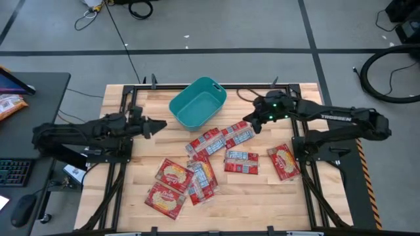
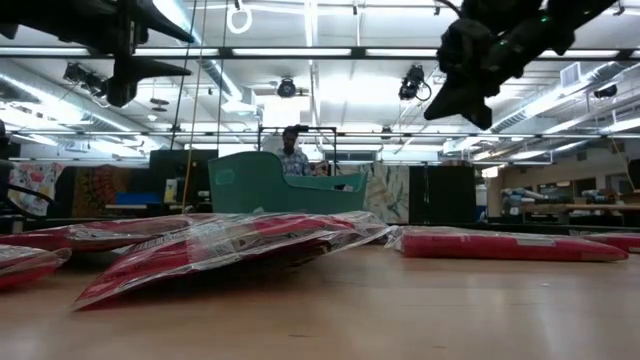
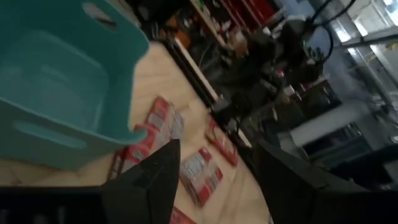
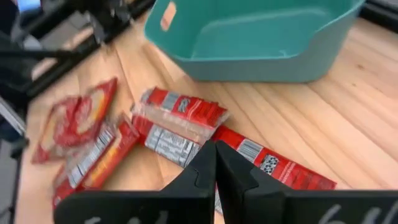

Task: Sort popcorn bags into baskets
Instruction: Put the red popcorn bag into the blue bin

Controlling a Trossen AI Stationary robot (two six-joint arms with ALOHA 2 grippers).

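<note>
A teal basket (image 1: 198, 103) (image 4: 261, 37) (image 3: 56, 81) stands on the far middle of the wooden table, nothing showing inside it. Several red popcorn bags lie flat, some overlapping, in front of it: two (image 1: 205, 141) close to the basket, one (image 1: 241, 160) in the middle, one (image 1: 283, 161) at the right, three (image 1: 165, 198) near the front left. My left gripper (image 1: 157, 124) (image 3: 217, 180) hovers open left of the basket, pointing at it. My right gripper (image 1: 252, 123) (image 4: 216, 168) hangs shut above the bags right of the basket, holding nothing.
Black arm frames stand at the table's left (image 1: 118, 157) and right (image 1: 315, 157) sides. A dark side desk (image 1: 39, 85) at the left carries an orange-and-white packet (image 1: 10, 105) and a keyboard. A person (image 2: 292, 150) stands in the room behind the table.
</note>
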